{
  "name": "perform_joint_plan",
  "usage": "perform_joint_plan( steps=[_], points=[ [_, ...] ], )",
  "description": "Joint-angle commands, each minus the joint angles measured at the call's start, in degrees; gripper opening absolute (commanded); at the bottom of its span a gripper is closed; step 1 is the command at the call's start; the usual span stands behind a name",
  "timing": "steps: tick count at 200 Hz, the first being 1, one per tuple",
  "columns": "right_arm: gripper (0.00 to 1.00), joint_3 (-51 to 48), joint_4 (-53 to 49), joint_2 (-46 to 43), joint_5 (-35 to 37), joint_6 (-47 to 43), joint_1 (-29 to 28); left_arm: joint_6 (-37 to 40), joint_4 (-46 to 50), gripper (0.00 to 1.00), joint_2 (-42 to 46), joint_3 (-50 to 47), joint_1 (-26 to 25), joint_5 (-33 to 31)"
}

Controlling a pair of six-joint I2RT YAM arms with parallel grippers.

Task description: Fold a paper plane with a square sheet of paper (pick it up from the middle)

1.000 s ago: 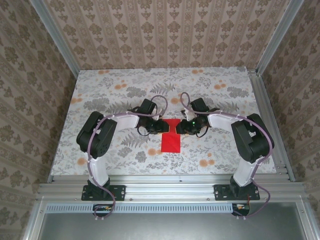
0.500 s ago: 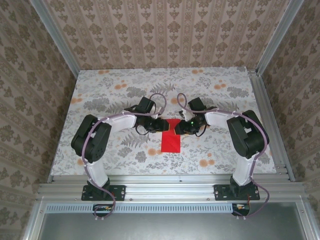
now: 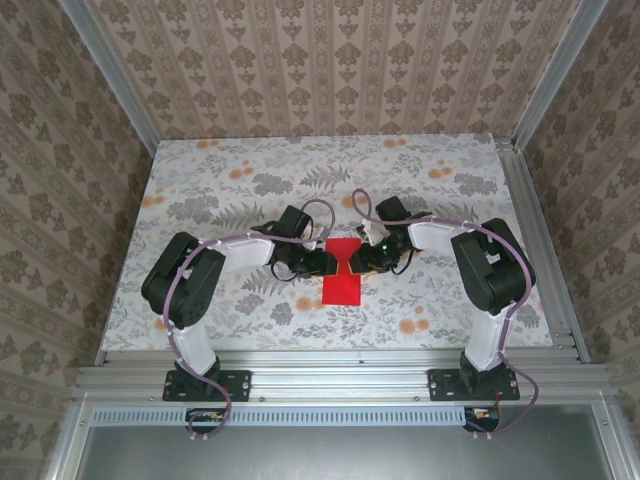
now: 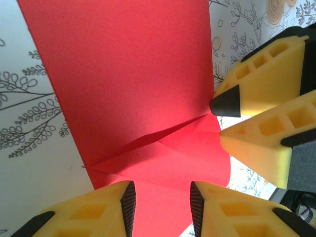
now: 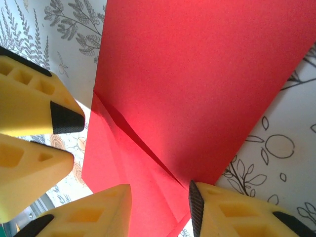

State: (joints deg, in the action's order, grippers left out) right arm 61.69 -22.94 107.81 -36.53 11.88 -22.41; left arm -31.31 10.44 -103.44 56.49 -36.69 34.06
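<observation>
The red square sheet of paper [image 3: 342, 289] lies on the table's middle, pinched narrow at its waist, with creases rising across it. My left gripper [image 3: 324, 262] stands at the waist's left edge and my right gripper [image 3: 361, 259] at its right edge, facing each other. In the left wrist view the paper [image 4: 133, 74] spreads under my left gripper [image 4: 160, 210], whose jaws stand apart over a raised fold; the right gripper's fingers [image 4: 256, 89] show at the right. In the right wrist view the paper [image 5: 197, 74] runs between the parted pads of my right gripper [image 5: 158, 210]. No paper plane shape shows.
The floral table [image 3: 250, 170] is boxed in by patterned walls at the back and sides. An aluminium rail [image 3: 340, 375] with both arm bases runs along the near edge. Open tabletop lies behind and to either side of the paper.
Both grippers have stayed close to the sheet's middle. The paper still shows an hourglass outline.
</observation>
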Motion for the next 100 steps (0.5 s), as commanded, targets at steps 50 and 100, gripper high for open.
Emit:
perform_joint_plan(
  steps=[50,100],
  points=[
    [0.39,-1.27,-0.72,-1.5,-4.58,1.42,-0.7,-0.29,-0.68,0.35,-4.26,-0.03,-0.49,0.33],
    [0.39,-4.07,-0.03,-4.06,-2.91,3.3,-1.1,0.37,-0.07,0.35,-5.5,0.03,-0.49,0.3]
  ],
)
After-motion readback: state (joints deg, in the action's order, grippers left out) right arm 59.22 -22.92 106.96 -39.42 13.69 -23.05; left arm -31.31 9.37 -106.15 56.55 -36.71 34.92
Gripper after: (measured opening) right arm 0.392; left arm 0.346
